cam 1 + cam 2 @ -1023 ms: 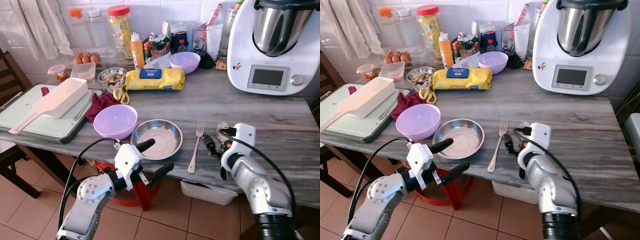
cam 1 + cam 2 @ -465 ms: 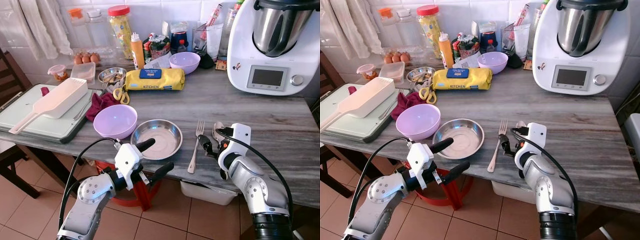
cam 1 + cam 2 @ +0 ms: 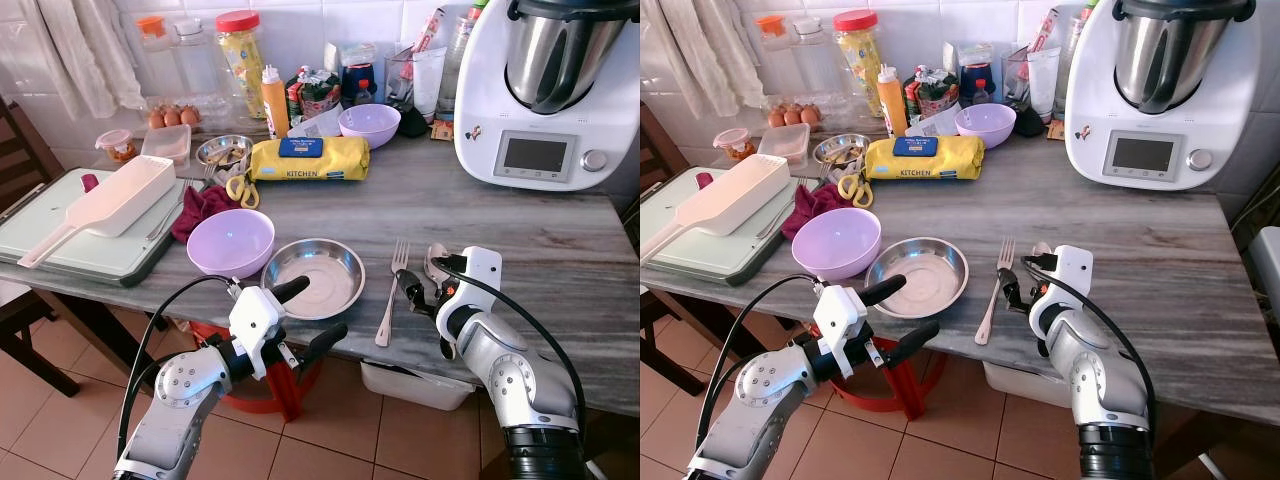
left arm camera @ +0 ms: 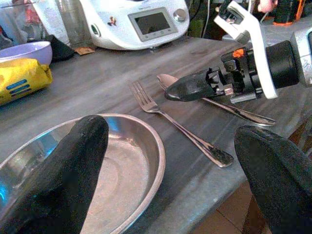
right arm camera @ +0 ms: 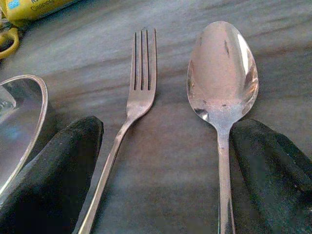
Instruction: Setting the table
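A steel plate [image 3: 313, 277] sits near the table's front edge, with a purple bowl [image 3: 230, 242] to its left. Right of the plate lie a fork [image 3: 391, 292] and a spoon [image 5: 223, 73], side by side and parallel. My right gripper [image 3: 420, 290] rests low over the table, open. Its fingers straddle both handles without touching the fork [image 5: 141, 83]; the spoon's handle runs close along one finger [image 5: 263, 156]. My left gripper [image 3: 305, 312] hovers open just in front of the table edge, pointing at the plate [image 4: 97, 165], and holds nothing.
A large white kitchen machine [image 3: 545, 90] stands at the back right. A yellow package [image 3: 308, 157], a second purple bowl [image 3: 370, 123], jars and bottles crowd the back. A white container on a board [image 3: 90, 215] and a maroon cloth [image 3: 200, 205] lie at the left.
My right gripper slid a little to the left and forward beside the fork, then stayed still. The left arm, the plate and the fork have not moved, but the spoon has shifted a little to the left.
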Motion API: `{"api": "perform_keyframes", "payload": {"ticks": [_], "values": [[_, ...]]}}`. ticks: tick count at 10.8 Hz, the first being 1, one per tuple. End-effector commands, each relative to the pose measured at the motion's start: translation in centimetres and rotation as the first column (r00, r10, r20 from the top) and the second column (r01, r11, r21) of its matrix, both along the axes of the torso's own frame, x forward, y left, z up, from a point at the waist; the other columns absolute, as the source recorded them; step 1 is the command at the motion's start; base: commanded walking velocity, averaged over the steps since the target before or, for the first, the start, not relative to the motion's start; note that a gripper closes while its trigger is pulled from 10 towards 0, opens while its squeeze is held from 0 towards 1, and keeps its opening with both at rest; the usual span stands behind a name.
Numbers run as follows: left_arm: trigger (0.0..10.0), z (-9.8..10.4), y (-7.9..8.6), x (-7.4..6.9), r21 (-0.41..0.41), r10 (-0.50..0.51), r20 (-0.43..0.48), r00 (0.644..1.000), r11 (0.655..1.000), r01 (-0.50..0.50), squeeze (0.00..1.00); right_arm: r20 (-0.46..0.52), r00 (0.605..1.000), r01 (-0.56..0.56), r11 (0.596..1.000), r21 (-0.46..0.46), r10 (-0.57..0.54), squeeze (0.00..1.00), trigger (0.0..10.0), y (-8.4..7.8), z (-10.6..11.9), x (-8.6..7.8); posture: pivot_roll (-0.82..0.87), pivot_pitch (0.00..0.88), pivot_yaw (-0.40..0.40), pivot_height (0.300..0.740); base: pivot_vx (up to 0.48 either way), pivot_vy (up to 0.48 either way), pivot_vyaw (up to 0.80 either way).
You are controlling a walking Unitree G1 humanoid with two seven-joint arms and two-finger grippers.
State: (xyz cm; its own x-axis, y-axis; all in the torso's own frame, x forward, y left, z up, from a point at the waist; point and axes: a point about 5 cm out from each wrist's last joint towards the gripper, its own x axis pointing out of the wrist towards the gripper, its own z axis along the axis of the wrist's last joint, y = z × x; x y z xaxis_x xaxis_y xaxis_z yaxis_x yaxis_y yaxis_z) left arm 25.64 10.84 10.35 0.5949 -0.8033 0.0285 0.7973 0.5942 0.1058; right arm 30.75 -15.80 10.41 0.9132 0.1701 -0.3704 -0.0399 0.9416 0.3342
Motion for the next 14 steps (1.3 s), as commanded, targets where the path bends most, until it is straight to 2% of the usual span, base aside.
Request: {"api": "perform_keyframes", "payload": {"ticks": [1,4,5,6,8,10,14], "values": [[10.0,0.2,0.2,0.2,0.017,0.001,0.013,1.0,1.0,-0.001,0.0,-0.013,0.999,-0.038,0.999,0.023,0.039,0.2,10.0,0.9,-0.1,-0.2,-0.07,0.0,0.081,0.74,0.0,0.0,0.0],[10.0,0.2,0.2,0.2,0.017,0.001,0.014,1.0,1.0,-0.001,0.0,-0.016,0.999,-0.037,0.999,0.026,0.038,0.2,10.0,1.0,-0.2,-0.2,-0.07,0.0,0.08,0.74,0.0,0.0,0.0],[10.0,0.6,0.3,0.5,0.009,0.014,0.025,1.0,1.0,-0.015,0.0,0.094,0.996,0.004,1.0,0.01,-0.005,0.0,10.0,1.1,1.5,-2.1,-0.07,0.0,0.085,0.74,0.0,0.0,0.0],[10.0,0.6,0.3,0.5,0.006,0.019,0.025,1.0,1.0,-0.019,0.0,0.117,0.993,0.008,1.0,0.002,-0.008,0.0,10.0,1.2,1.7,-2.7,-0.07,0.0,0.084,0.74,0.0,0.0,0.0],[10.0,0.6,0.2,0.5,0.003,0.017,0.025,1.0,1.0,-0.017,0.0,0.134,0.991,0.03,0.999,-0.017,-0.027,0.0,10.0,1.1,1.7,-2.8,-0.07,0.0,0.086,0.74,0.0,0.0,0.0],[10.0,0.6,0.3,0.5,0.002,0.015,0.024,1.0,1.0,-0.015,0.0,0.166,0.985,0.068,0.995,-0.077,-0.055,0.0,10.0,0.6,2.5,-3.2,-0.08,0.0,0.09,0.74,0.0,0.0,0.0],[10.0,0.5,0.2,0.5,0.007,0.011,0.02,1.0,1.0,-0.012,0.0,0.062,0.994,0.091,0.994,-0.054,-0.087,0.0,10.0,0.6,0.5,-3.8,-0.08,0.0,0.092,0.74,0.0,0.0,0.0]]}}
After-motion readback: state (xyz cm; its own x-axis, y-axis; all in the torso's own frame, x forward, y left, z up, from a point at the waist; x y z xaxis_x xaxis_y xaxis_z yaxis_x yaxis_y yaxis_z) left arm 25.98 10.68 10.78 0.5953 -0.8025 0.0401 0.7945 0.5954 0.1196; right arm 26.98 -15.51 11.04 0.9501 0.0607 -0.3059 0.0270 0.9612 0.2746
